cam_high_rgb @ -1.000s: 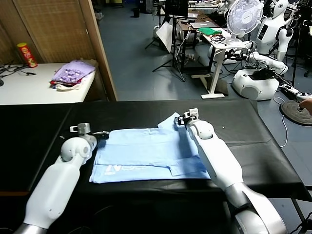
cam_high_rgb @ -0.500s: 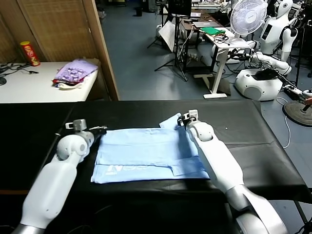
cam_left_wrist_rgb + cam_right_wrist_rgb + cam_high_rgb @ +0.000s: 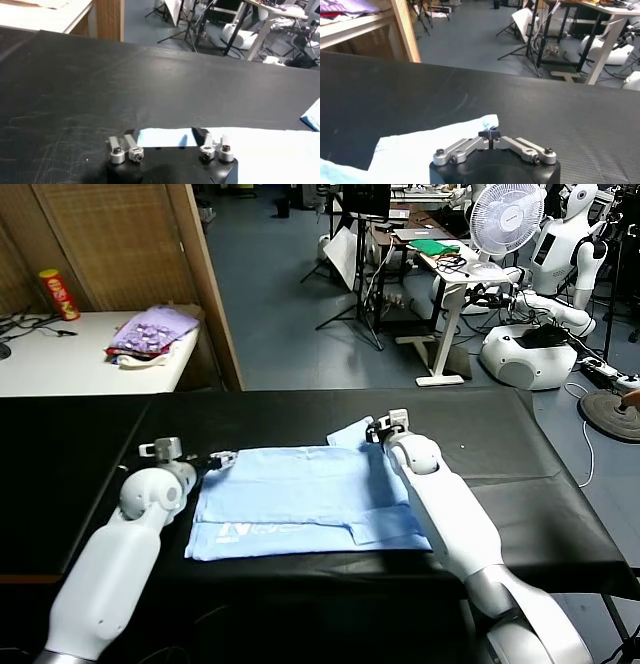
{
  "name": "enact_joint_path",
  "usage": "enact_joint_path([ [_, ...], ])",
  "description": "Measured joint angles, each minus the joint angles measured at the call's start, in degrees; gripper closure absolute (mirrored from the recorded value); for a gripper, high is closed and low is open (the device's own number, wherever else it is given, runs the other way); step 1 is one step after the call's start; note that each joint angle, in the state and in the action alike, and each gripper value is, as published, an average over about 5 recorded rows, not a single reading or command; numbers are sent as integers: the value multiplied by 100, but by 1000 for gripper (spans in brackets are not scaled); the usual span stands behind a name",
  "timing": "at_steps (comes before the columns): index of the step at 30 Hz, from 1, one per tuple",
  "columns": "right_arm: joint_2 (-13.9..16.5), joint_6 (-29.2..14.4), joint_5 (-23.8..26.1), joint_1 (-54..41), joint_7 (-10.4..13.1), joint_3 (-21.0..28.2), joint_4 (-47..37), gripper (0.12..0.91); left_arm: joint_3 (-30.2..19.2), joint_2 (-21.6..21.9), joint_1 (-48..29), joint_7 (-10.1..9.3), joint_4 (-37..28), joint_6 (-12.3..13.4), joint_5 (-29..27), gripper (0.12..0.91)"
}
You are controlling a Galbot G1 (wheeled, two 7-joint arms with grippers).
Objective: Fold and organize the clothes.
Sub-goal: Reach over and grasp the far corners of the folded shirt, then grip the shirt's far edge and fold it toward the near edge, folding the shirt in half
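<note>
T-shirt (image 3: 300, 499) flat | left gripper (image 3: 170, 145) jaws parted, empty | right gripper (image 3: 490, 136) jaws closed, apparently pinching sleeve

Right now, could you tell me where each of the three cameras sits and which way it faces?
Head view: on the robot's head, looking forward and down at the black table and pale blue T-shirt; both arms show.
Left wrist view: behind the open left gripper, facing across the table; shirt edge by the fingers.
Right wrist view: behind the shut right gripper, over the shirt's sleeve.
All three share the shirt and the table.
</note>
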State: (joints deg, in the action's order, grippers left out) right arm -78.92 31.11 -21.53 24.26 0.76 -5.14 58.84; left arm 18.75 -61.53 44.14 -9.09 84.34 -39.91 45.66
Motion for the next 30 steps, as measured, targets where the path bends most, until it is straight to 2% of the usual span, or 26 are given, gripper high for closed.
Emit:
enact_joint_path([
  [4,7,0,1,33,-5,-32,62,904,3,3,25,15,4,18,-15,802],
  [7,51,4,-12,92,-42,-72,170,904,12,-11,36,25,15,77,-51,891],
  [14,274,-60,-238,350,-112,-247,741,904,149,2,78,1,214,273,-95,902],
  [21,607,-121,-750,770,-74,-532,1611,904,281,110,277,-18,680,366,-119,902],
  [25,844,48,-1010,1061,45,-619,2220,904,380,183,517,-18,985,410,-145,902],
  [30,1177,516,-1323,1482,367,-717,3004,904,529,275,865,-18,1356,459,-154,902],
])
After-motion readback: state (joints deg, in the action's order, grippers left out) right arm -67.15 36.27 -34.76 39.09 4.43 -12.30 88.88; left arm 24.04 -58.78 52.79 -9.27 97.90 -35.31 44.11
